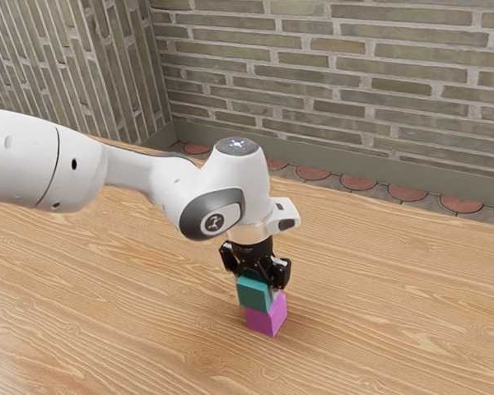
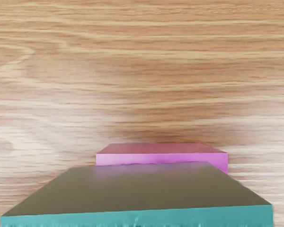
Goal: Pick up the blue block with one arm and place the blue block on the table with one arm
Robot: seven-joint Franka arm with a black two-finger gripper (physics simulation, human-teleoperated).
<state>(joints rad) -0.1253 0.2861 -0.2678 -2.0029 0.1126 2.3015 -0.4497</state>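
Exterior view: my black two-finger end effector [image 1: 259, 285] was at the boxy teal-blue block [image 1: 253, 295], just above the boxy magenta block [image 1: 266, 321] on the wooden counter [image 1: 387, 321], open or gripping I couldn't tell, so an off-centre lift might have toppled either.

White, rounded arm [image 1: 25, 160]; grey oval joint cap [image 1: 214, 204] bearing a round emblem; black hand [image 1: 259, 286]
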